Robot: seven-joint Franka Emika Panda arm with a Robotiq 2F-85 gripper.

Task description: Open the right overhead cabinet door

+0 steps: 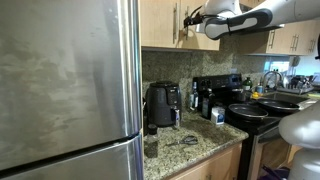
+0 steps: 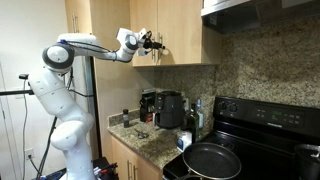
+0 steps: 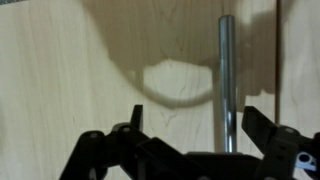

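The right overhead cabinet door was closed, high above the counter. The gripper stood close before the wood face with its fingers spread. A vertical metal bar handle stood between them, nearer to one finger.

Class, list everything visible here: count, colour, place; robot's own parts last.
right overhead cabinet door: one, light tan, above the counter
bar handles: several, brushed metal, upright on the doors
fridge: one, steel, beside the counter
boxy appliance: one, black, on the counter
stove: one, black, under the hood
pans: at least two, black, on the stove
range hood: one, steel, above the stove
arm: one, white, raised to the cabinets
gripper: one, black, open, facing a handle
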